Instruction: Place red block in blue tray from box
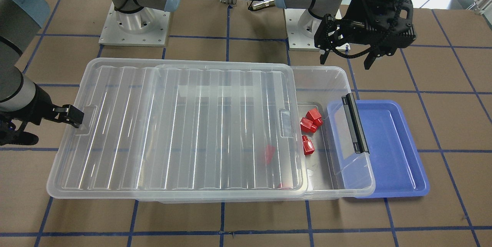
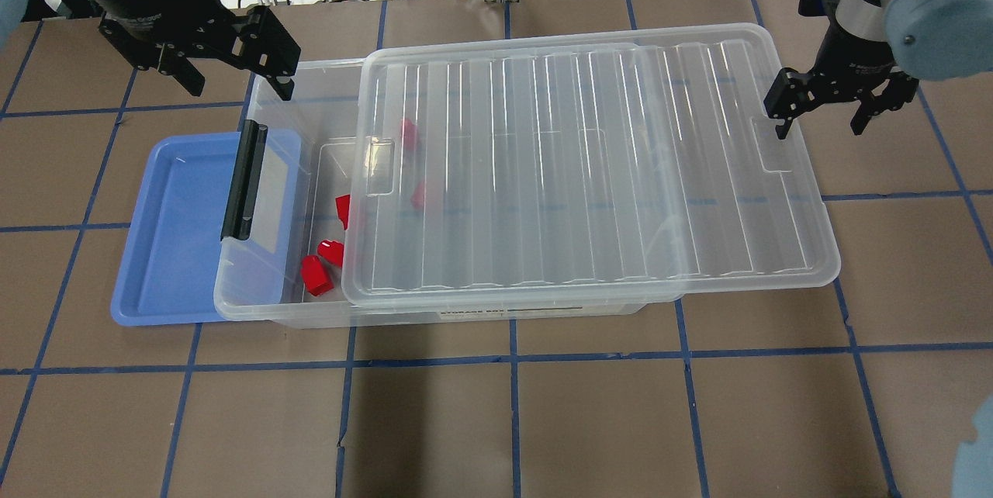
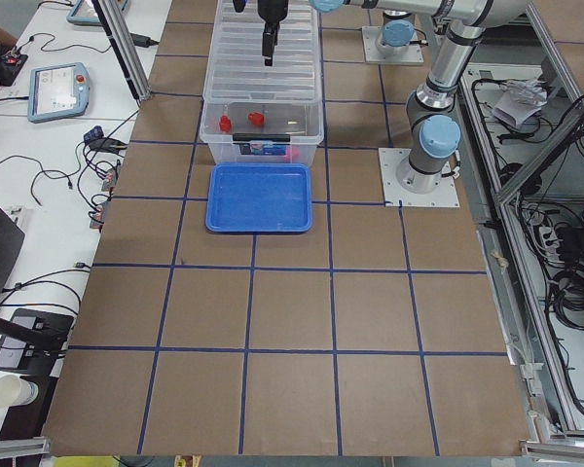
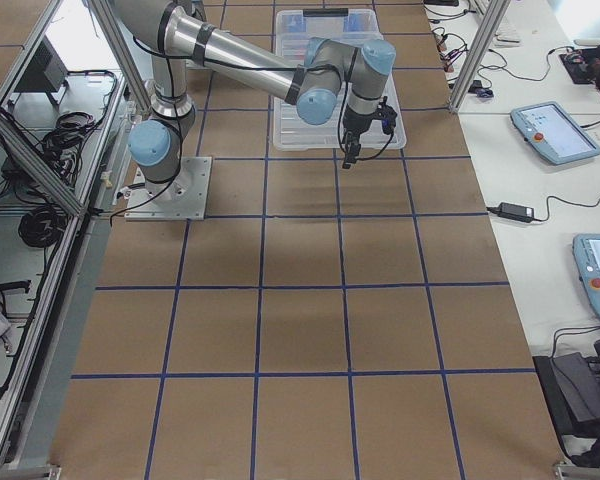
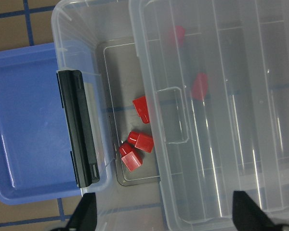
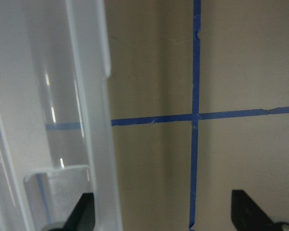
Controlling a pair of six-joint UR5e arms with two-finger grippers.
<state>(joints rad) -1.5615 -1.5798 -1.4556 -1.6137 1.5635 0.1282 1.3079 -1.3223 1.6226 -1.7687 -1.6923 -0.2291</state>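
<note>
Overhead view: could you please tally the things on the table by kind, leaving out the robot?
Red blocks: 5 (3 in the open end, 2 under the lid)
Blue tray: 1
Clear box: 1
Lid: 1
Total: 8

red blocks [image 2: 316,274] lie in clear box [image 2: 271,310], lid [image 2: 589,164] partly off; blue tray [image 2: 174,226] beside its latch end.

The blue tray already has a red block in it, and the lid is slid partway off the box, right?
No. The blue tray holds no block yet; the red blocks lie in the box, as the overhead view shows. The lid is slid partway off.
</note>
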